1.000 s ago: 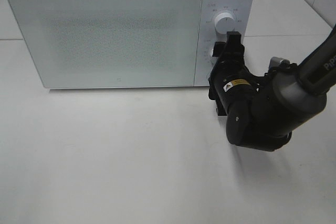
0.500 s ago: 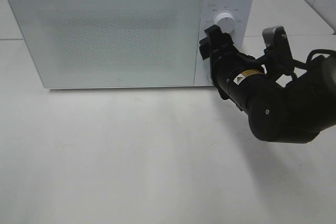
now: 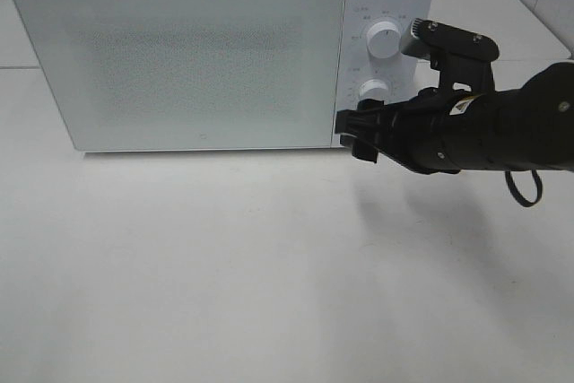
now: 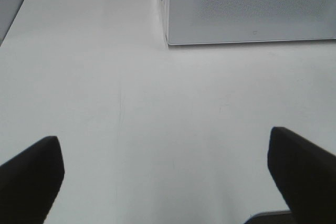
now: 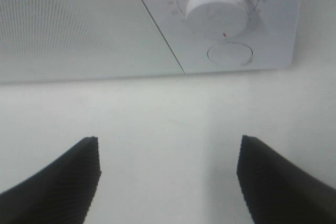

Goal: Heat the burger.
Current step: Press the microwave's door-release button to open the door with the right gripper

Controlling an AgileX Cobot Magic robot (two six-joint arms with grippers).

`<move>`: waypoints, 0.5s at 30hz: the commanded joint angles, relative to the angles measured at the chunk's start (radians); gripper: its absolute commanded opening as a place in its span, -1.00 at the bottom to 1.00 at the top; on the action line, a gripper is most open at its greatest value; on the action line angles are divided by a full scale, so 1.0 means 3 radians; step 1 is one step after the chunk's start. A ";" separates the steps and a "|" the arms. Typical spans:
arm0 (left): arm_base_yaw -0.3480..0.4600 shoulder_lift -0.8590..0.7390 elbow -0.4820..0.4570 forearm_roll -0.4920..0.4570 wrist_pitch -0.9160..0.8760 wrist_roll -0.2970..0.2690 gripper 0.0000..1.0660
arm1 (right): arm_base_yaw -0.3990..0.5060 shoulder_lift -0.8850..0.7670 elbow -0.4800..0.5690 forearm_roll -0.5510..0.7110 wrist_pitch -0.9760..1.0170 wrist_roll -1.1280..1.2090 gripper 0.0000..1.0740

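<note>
The burger is out of view in every frame. A white microwave [image 3: 206, 60] stands at the back of the table with its frosted door shut. My right gripper [image 3: 356, 135] points left at the lower right corner of the microwave's front, just below the lower knob [image 3: 373, 89]. In the right wrist view the gripper [image 5: 168, 179] is open with nothing between its fingers, facing the lower knob [image 5: 217, 6] and a round button [image 5: 230, 54] beneath it. My left gripper [image 4: 168, 179] hangs open and empty over bare table, short of the microwave's left corner [image 4: 169, 38].
An upper knob [image 3: 384, 39] sits on the microwave's control panel. The white tabletop [image 3: 224, 266] stretches in front of the microwave. The right arm's dark body [image 3: 502, 132] lies to the right of the panel.
The right arm has swung round. Its gripper left the lower knob, turned to point left, and moved to the microwave's lower right corner. The left gripper shows no change.
</note>
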 commanded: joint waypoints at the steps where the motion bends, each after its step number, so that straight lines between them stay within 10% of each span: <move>1: 0.0007 -0.0050 0.0000 -0.0033 -0.0043 -0.0013 0.83 | -0.0107 -0.0140 -0.0007 -0.0037 0.0450 -0.0387 0.35; 15: 0.0007 -0.0050 0.0000 -0.0033 -0.0043 -0.0013 0.83 | -0.0383 -0.1027 -0.0007 -0.0847 0.2197 -0.0673 0.35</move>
